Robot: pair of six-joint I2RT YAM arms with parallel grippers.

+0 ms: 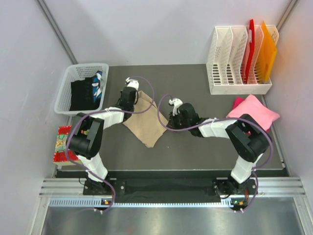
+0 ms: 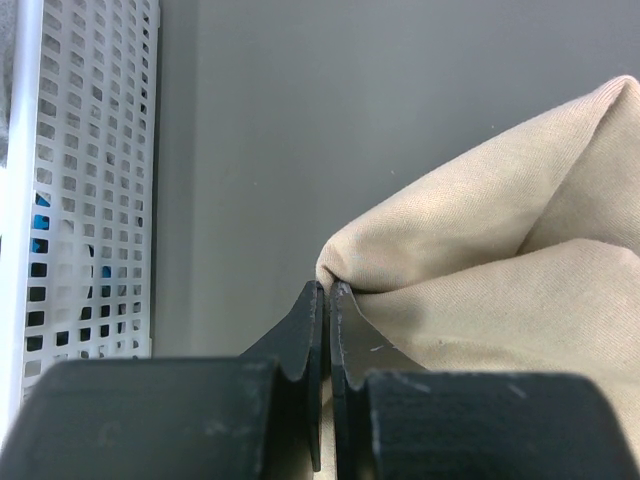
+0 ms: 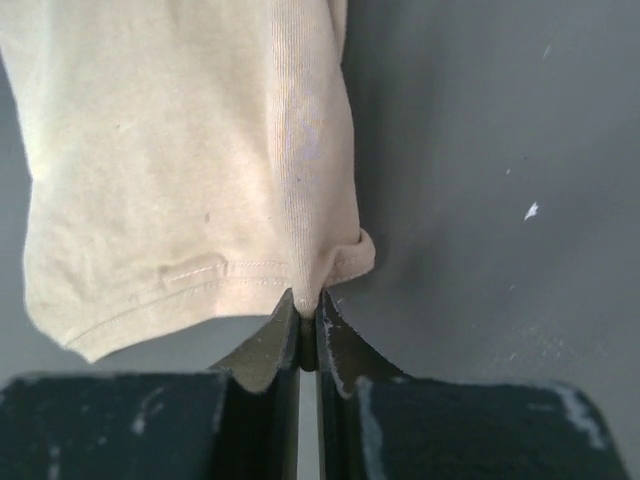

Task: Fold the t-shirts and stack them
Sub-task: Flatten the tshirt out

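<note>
A beige t-shirt [image 1: 146, 120] lies partly folded on the dark table between both arms. My left gripper [image 1: 131, 98] is shut on its far left edge; the left wrist view shows the cloth [image 2: 500, 270] pinched between the closed fingertips [image 2: 327, 290]. My right gripper [image 1: 172, 117] is shut on the shirt's right hem; the right wrist view shows the hem [image 3: 200, 180] caught in the closed fingertips [image 3: 306, 305]. A pink folded shirt [image 1: 253, 111] lies at the right edge. Dark shirts [image 1: 84, 93] sit in the white basket [image 1: 66, 88].
A white file rack [image 1: 234, 78] with red and orange folders stands at the back right. A red patterned item [image 1: 62, 144] lies off the table's left edge. The basket wall [image 2: 80, 200] is close to the left gripper.
</note>
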